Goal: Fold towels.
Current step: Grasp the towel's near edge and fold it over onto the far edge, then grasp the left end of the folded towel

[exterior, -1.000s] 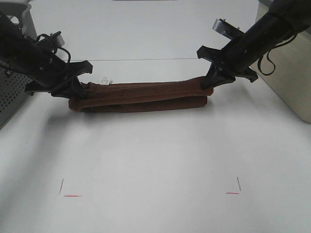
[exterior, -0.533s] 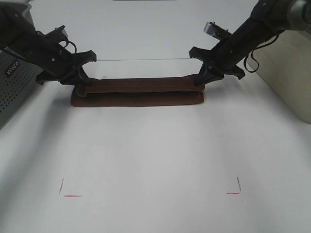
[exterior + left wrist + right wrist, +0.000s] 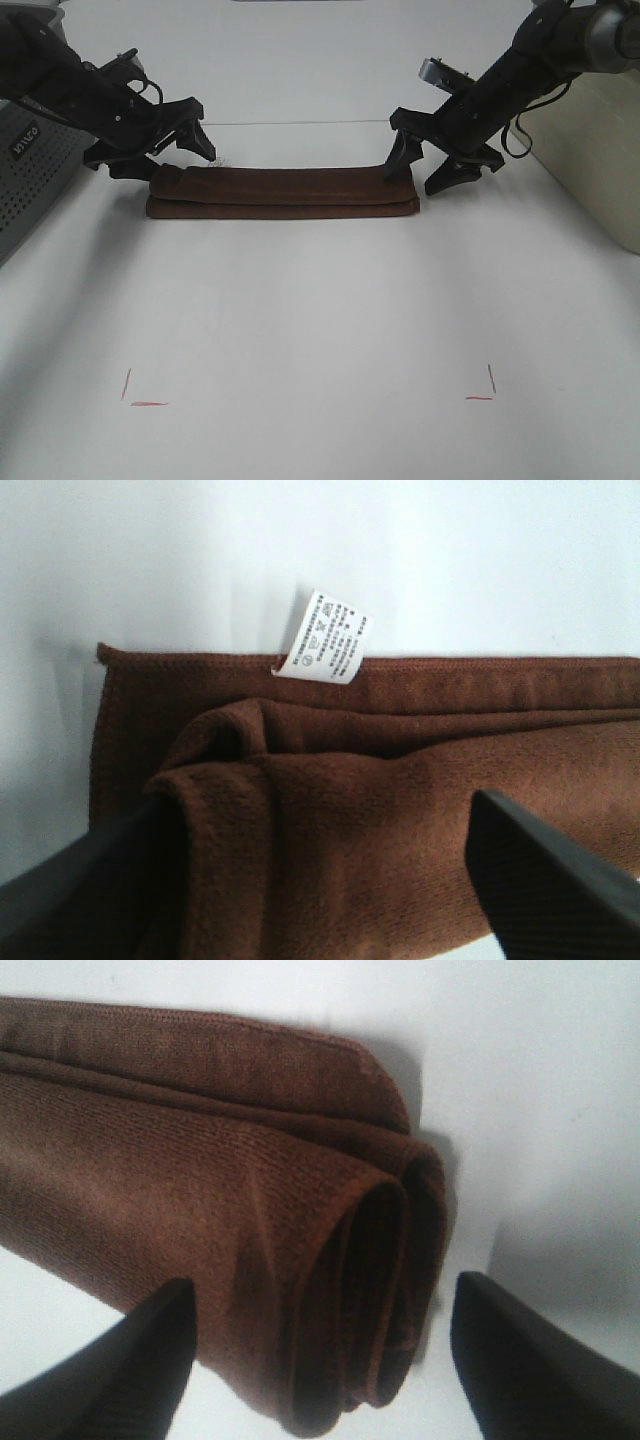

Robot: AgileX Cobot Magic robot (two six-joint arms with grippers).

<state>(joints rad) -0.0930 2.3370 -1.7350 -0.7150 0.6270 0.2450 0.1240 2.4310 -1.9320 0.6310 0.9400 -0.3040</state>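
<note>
Left tool (image 3: 178, 158) and right tool (image 3: 424, 172) have just released, both now spread wide. Towel (image 3: 282, 193) lies flat on the counter (image 3: 320, 320), a long folded strip. I judge this fold set.

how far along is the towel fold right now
Done: the towel lies on the table, folded lengthwise into a long narrow stacked band. In hand: nothing; the left gripper and right gripper stand open astride its ends. Left: probably folding the band end to end.
</note>
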